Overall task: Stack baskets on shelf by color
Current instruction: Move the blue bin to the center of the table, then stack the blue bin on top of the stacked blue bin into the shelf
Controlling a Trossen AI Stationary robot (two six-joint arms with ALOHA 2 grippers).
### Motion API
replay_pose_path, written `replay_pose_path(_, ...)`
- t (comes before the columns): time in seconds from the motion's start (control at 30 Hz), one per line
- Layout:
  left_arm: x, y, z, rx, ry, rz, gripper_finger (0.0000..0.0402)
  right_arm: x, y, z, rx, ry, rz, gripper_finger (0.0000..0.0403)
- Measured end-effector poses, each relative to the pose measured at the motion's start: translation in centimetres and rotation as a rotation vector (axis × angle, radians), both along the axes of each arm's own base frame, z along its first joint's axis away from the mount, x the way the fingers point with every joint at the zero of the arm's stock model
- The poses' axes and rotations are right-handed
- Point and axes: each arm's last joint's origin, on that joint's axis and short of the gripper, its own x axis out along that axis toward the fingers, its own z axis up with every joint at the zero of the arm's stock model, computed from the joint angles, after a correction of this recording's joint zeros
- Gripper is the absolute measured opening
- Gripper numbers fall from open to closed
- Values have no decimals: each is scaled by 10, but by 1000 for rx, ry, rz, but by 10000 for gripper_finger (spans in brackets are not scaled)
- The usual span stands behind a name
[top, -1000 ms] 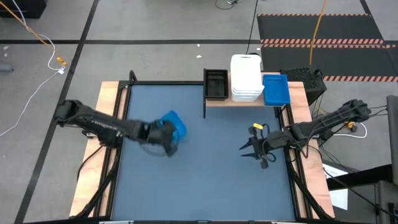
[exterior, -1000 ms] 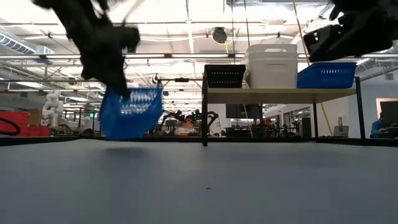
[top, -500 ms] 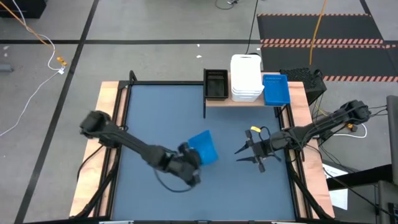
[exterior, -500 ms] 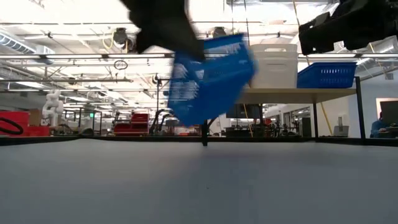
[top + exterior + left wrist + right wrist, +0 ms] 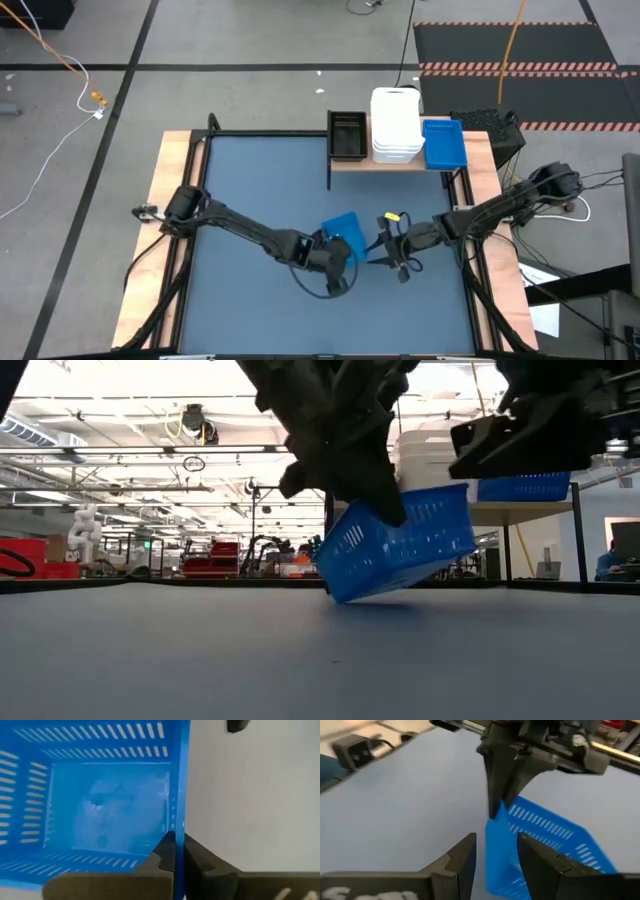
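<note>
My left pincer (image 5: pixel 338 252) grips a blue basket (image 5: pixel 343 226) by its wall (tilted, above mid-surface (image 5: pixel 250 190)); my right pincer (image 5: pixel 381 247), fingers apart and empty, hangs just beside it.

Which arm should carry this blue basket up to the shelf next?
Right, probably: its open gripper faces the blue basket held by the left gripper, and the shelf lies on its side.
</note>
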Motion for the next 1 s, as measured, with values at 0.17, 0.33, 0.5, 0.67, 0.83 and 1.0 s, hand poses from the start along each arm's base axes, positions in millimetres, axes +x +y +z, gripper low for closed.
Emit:
replay_pose_path(0.17,3,11,-11,-47,56,17,36,6,1,8,-36,40,-1,137)
replay_pose_path(0.33,6,11,-13,-56,39,16,93,9,2,16,-42,64,0,137)
replay_pose_path(0.5,8,11,-10,-55,6,4,140,15,3,8,-54,104,-4,137)
replay_pose_path(0.67,4,12,-2,-34,40,-8,157,24,0,-7,-33,143,-41,137)
replay_pose_path(0.83,-19,21,41,70,45,71,146,38,2,-15,9,125,-46,137)
replay_pose_path(1.0,-49,34,102,257,-98,206,126,58,7,-23,-12,197,-42,137)
